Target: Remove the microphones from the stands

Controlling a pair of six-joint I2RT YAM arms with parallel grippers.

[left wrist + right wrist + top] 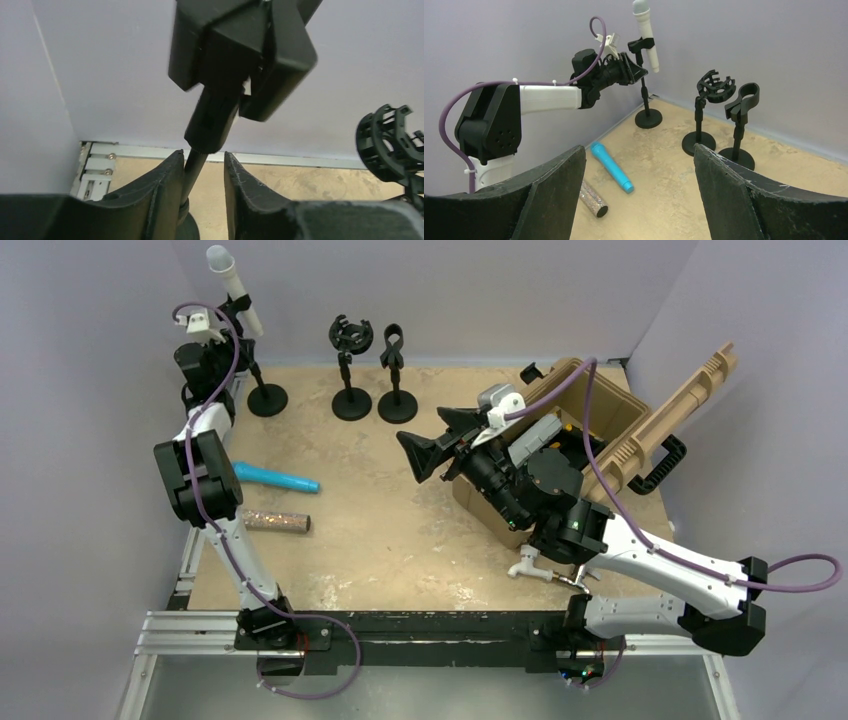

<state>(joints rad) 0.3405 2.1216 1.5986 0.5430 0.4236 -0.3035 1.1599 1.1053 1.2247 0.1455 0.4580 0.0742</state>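
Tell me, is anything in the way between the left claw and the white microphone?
Only its own stand. The left gripper straddles the pole, under the black clip that holds the white microphone. The microphone sticks up above that clip, and nothing else visible lies between.

No legible text (anywhere visible)

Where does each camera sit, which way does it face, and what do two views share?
Top external: above, behind the bases, looking down at the table; both arms show.
Left wrist: on the left arm, looking up the stand pole at the back wall; left gripper flanks it.
Right wrist: on the right arm, facing the back-left corner; open right gripper and left arm show.
Shared: top and right wrist show the white microphone on its stand.
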